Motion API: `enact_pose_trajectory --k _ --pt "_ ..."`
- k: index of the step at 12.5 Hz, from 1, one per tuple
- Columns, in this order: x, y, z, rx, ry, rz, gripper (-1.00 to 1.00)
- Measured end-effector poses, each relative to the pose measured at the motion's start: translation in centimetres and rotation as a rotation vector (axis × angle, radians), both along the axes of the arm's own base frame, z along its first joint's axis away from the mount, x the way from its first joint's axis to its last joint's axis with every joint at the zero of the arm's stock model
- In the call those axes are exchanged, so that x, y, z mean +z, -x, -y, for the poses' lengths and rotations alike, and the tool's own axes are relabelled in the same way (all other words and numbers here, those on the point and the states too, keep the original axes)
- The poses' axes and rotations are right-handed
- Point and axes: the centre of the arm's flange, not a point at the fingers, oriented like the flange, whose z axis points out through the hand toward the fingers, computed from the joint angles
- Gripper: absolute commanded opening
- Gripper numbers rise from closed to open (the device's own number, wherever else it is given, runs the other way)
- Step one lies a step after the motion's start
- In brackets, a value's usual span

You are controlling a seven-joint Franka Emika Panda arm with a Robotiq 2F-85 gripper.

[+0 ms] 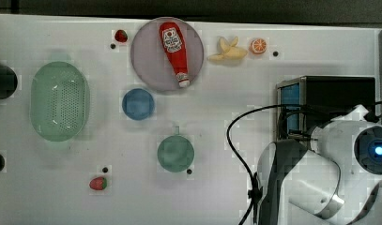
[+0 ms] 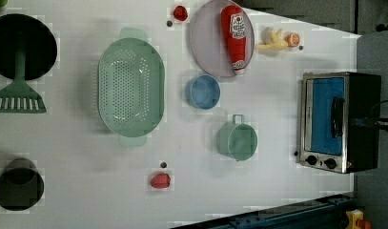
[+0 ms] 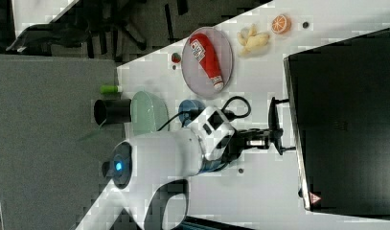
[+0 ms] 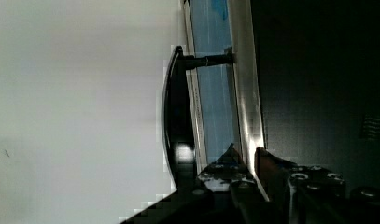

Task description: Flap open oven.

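White table (image 2: 277, 191); ketchup bottle (image 2: 234, 36) label unreadable.

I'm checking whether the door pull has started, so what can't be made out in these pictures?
- Top view: the arm covers much of the oven, knobs included.
- Right view: the gripper is at the handle, but contact is too small to judge.
- Wrist view: the handle's lower end is lost behind dark gripper parts.

The arm extends horizontally across the centre of the right view, end effector (image 3: 274, 139) at right of centre, gripper pointing almost straight down.
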Motion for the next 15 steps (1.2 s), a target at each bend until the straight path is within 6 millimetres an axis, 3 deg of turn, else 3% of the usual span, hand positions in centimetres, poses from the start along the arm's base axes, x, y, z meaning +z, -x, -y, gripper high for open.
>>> enact_pose_trajectory --k 4,7,15 --pt "-3.1 -0.8 0.0 0.029 0.015 -0.023 -0.65" --pt "-4.9 -0.3 -0.9 0.041 0.001 -0.053 -0.65" --pt "-5.7 -0.8 -2.3 0.092 0.054 -0.065 -0.65"
